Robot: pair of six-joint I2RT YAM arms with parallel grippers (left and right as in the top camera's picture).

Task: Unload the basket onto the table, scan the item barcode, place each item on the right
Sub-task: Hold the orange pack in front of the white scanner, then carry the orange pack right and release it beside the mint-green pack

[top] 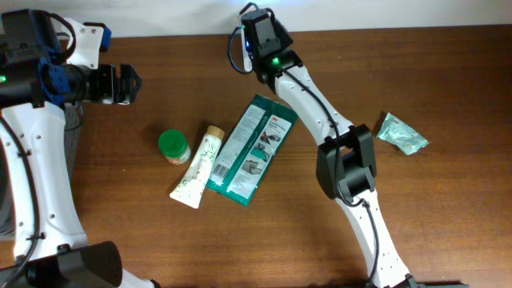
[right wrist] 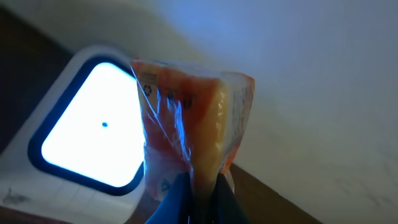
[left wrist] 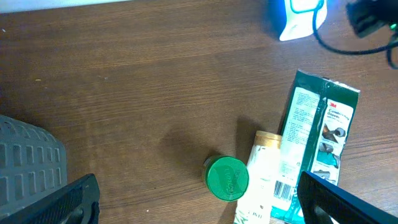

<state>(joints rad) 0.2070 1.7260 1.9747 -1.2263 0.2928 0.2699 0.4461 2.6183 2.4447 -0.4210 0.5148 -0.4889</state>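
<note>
Wood table (top: 448,224), far edge: right gripper (right wrist: 199,193) clamps the pouch (right wrist: 193,106), pointing lengthwise from it, beside the scanner (right wrist: 93,137); left gripper (top: 126,83) gapes.

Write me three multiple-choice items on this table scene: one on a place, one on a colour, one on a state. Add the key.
1. Where does the small green-lidded jar stand?
A. beside the cream plastic tube
B. at the table's right edge
C. inside a box

2. What colour is the crinkly plastic pouch in the right gripper?
A. blue
B. orange
C. black

3. How do the left gripper's jaws stand?
A. open, empty
B. shut on the jar
C. shut on the tube

Key:
1 A: the overhead view shows the lid next to the tube's cap.
2 B: the right wrist view shows orange film.
3 A: the left wrist view shows the jaws wide apart with nothing gripped.
</note>
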